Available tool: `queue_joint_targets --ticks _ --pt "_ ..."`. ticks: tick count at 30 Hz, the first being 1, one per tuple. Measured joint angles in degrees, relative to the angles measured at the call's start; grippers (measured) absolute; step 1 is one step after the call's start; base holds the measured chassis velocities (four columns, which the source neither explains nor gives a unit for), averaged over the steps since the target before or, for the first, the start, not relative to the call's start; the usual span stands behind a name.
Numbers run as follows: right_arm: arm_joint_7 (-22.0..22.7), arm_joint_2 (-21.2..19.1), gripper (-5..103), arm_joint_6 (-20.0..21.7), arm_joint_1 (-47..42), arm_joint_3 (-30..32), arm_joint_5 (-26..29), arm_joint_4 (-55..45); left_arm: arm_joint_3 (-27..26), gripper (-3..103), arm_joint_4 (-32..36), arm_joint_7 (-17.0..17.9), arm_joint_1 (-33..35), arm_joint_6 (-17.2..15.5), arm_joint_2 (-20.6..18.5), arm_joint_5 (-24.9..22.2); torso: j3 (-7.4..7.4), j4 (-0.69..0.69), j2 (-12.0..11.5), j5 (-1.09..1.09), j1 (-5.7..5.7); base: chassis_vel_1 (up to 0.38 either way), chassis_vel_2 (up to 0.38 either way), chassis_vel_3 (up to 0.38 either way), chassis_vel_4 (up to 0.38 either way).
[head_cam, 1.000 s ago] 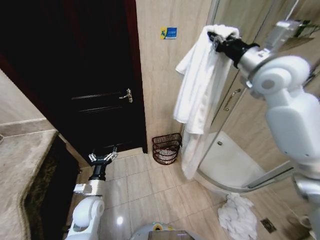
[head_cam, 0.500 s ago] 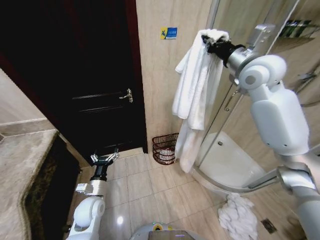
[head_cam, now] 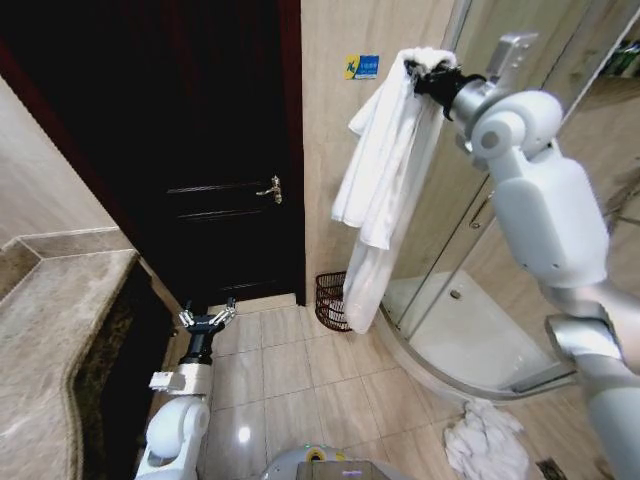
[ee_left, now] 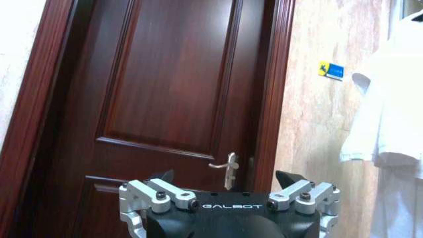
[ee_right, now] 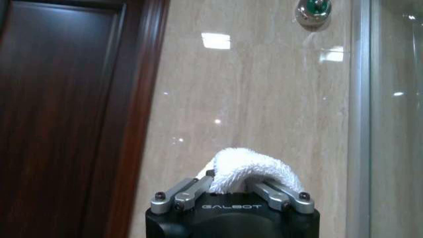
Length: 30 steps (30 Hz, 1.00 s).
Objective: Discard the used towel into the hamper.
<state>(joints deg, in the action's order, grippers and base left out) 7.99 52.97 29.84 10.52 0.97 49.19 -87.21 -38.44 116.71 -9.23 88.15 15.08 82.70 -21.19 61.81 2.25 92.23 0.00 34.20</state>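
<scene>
A long white towel (head_cam: 382,180) hangs from my right gripper (head_cam: 420,72), which is raised high beside the shower glass and shut on the towel's top fold (ee_right: 248,167). The towel's lower end drapes in front of the hamper (head_cam: 329,300), a reddish-brown wire basket on the floor against the beige wall, partly hidden behind the cloth. My left gripper (head_cam: 207,320) is low over the floor tiles near the dark door, open with nothing in it (ee_left: 228,186). The towel's edge (ee_left: 396,114) also appears in the left wrist view.
A dark wooden door (head_cam: 200,150) with a metal handle (head_cam: 271,189) stands left of the hamper. A curved glass shower enclosure (head_cam: 470,330) lies to the right, with another crumpled white towel (head_cam: 485,440) on the floor. A stone counter (head_cam: 50,340) runs along the left.
The head view has shifted, so the door and wall sit further right. My right arm has swung the towel leftward; it now hangs over the hamper. The left arm has stayed put.
</scene>
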Motion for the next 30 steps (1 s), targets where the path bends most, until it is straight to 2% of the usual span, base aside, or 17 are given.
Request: queue_joint_targets --ticks 3,10,19,23,30 --pt "-1.48 1.79 7 -0.78 2.68 -1.08 -2.52 4.55 0.13 100 0.43 -0.15 0.10 -0.01 -0.03 0.12 0.00 0.00 0.00 0.02 0.01 0.000 0.000 0.000 0.000" --pt "-2.01 6.55 7 -1.77 8.32 -4.58 -2.89 12.20 0.90 100 0.86 -0.35 0.00 -0.10 0.33 1.05 0.00 0.01 0.00 -0.01 0.01 0.000 0.000 0.000 0.000" --pt "-4.06 11.50 7 -3.37 13.56 -5.01 -7.58 23.00 0.28 100 1.95 -0.91 1.16 0.57 0.66 0.92 0.00 0.01 0.00 0.01 0.00 0.000 0.000 0.000 0.000" --pt "-6.06 14.17 7 -6.08 16.89 -4.35 -12.55 31.91 0.01 100 1.95 -1.23 2.00 1.66 0.90 0.84 0.00 0.00 0.00 0.01 0.00 0.000 0.000 0.000 0.000" --pt "-7.31 17.85 7 -9.38 21.42 -3.41 -14.84 39.83 0.20 100 2.31 -1.45 2.27 2.07 1.27 0.93 0.00 0.01 0.00 -0.03 0.01 0.000 0.000 0.000 0.000"
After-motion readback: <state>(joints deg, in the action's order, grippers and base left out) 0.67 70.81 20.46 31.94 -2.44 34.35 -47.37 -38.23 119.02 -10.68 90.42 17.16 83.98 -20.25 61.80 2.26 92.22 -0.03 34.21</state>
